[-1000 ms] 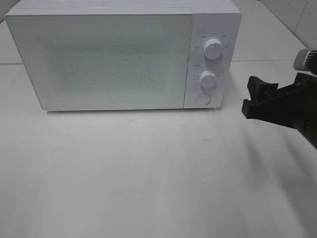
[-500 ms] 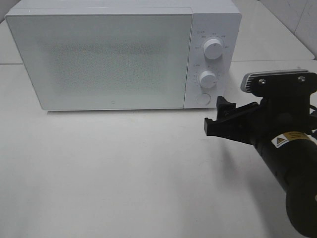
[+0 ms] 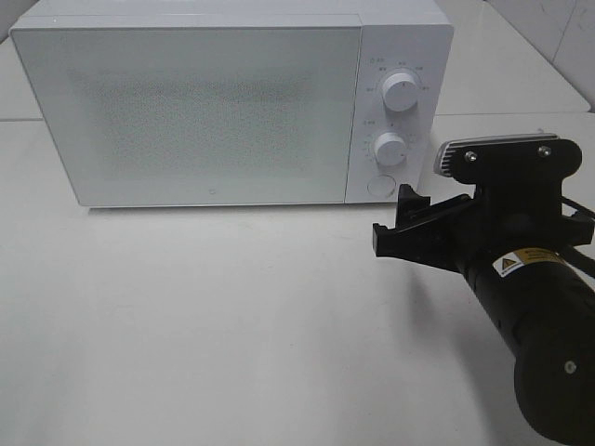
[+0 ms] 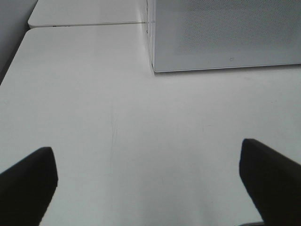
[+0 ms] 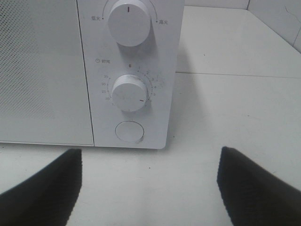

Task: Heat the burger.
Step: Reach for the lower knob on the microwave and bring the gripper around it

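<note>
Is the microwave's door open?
No, the door lies flush with the control panel, fully shut.

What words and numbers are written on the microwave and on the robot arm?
"低火": left of the upper knob on the microwave.
"高火": right of the upper knob.
"时间": by a clock sign, above the lower knob.
"0": over the lower knob.
"30", "25", "20": left of the lower knob; the digits on its right are blurred.
The yellow sticker on the right arm: warning triangle, words too small.
The door mark: too small to read.
</note>
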`<control>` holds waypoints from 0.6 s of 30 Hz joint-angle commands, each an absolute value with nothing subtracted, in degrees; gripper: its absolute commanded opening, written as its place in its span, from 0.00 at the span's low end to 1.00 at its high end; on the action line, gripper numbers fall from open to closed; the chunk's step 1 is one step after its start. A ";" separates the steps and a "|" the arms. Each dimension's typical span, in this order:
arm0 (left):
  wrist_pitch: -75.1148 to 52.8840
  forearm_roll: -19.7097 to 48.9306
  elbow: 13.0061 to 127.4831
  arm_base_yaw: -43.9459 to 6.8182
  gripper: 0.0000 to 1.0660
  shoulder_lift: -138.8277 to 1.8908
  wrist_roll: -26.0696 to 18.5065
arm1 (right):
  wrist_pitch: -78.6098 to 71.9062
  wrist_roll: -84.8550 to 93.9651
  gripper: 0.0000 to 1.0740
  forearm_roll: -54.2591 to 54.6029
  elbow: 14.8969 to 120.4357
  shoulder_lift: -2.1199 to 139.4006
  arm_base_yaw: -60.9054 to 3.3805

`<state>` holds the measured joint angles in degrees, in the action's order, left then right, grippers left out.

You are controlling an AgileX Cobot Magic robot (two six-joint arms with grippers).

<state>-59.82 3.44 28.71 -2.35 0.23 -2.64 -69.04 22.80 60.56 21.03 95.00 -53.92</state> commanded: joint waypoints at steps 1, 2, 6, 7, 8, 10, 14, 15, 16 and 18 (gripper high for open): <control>-59.53 3.27 28.48 -2.23 0.97 1.83 -2.18 | -72.31 23.49 0.71 60.56 21.49 94.88 -54.14; -59.53 3.27 28.48 -2.23 0.97 1.83 -2.18 | -72.36 23.49 0.71 60.56 21.49 94.88 -54.09; -59.53 3.27 28.48 -2.23 0.97 1.83 -2.18 | -72.48 23.15 0.71 59.87 21.49 94.88 -53.97; -59.53 3.27 28.48 -2.23 0.97 1.83 -2.18 | -72.77 22.86 0.71 58.84 21.49 94.88 -53.34; -59.53 3.27 28.48 -2.23 0.97 1.83 -2.18 | -72.77 22.86 0.71 58.84 21.49 94.88 -53.34; -59.53 3.27 28.48 -2.23 0.97 1.83 -2.18 | -72.77 21.94 0.71 56.09 21.49 94.88 -50.99; -59.53 3.27 28.48 -2.23 0.97 1.83 -2.18 | -72.77 20.57 0.71 53.34 21.49 94.88 -48.53; -59.53 3.27 28.48 -2.23 0.97 1.83 -2.18 | -72.77 20.11 0.71 52.54 21.49 94.88 -47.90; -59.53 3.27 28.48 -2.23 0.97 1.83 -2.18 | -72.77 19.94 0.71 51.68 21.49 94.88 -47.10; -59.53 3.27 28.48 -2.23 0.97 1.83 -2.18 | -72.77 19.94 0.71 51.51 21.49 95.00 -46.70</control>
<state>-59.82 3.44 28.71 -2.35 0.23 -2.64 -69.04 20.63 52.65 21.08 95.17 -47.21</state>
